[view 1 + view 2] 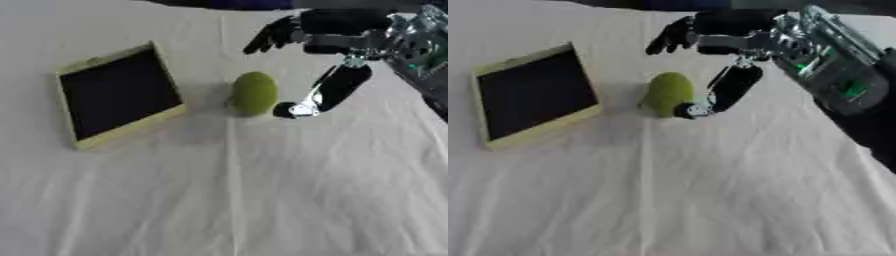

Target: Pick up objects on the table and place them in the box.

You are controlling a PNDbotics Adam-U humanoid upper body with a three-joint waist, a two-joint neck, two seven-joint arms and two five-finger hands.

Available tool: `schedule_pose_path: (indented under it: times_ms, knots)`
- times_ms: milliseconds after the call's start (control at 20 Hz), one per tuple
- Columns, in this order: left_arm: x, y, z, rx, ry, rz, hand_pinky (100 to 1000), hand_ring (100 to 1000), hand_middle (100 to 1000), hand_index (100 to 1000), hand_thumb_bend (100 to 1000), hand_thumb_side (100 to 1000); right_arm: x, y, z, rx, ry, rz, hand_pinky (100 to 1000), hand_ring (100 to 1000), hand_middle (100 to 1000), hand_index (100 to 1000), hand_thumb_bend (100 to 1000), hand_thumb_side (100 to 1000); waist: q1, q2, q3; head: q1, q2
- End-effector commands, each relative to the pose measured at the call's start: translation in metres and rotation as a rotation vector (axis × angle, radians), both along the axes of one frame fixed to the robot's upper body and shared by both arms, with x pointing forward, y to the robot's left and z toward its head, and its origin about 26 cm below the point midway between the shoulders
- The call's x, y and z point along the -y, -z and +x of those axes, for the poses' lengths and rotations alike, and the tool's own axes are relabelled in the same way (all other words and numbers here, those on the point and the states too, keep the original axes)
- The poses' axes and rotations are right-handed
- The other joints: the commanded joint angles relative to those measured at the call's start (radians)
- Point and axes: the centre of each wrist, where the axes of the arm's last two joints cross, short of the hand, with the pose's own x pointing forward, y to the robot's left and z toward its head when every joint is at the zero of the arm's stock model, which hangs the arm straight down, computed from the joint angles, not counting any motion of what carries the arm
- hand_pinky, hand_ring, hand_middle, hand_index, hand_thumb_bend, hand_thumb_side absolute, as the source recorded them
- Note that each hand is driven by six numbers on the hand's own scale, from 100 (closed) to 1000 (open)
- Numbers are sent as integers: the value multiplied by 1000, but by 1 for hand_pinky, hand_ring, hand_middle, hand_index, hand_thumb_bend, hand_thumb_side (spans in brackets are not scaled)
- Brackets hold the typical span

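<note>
Olive-green object (254, 93), pale yellow box (131, 127) with black inside, white tablecloth (262, 200).

A desk (262, 200) under a creased white cloth carries a shallow yellow-rimmed box (118, 95) at left and a green oval object (254, 93) just right of it.

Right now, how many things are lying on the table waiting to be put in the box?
1: a green rounded object on the white cloth, right of the box and beside the right hand, whose thumb reaches down next to it. Nothing else shows; the box's dark inside cannot be made out.
</note>
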Motion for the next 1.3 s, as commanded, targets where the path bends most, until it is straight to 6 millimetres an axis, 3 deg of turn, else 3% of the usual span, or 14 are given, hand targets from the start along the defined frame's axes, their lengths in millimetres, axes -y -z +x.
schedule_pose_path:
  times_ms: [50, 1300]
  knots:
    - [1, -8, -3, 28, 10, 9, 752, 765, 613, 712, 148, 565, 8, -4, 6, 30, 53, 13, 827, 868, 861, 945, 425, 336, 5, -17, 1, -3, -9]
    - [5, -6, -2, 16, 30, 0, 752, 770, 614, 712, 129, 585, 13, 49, 55, 4, 211, 91, 829, 874, 871, 965, 425, 280, 15, -3, 7, -13, -39]
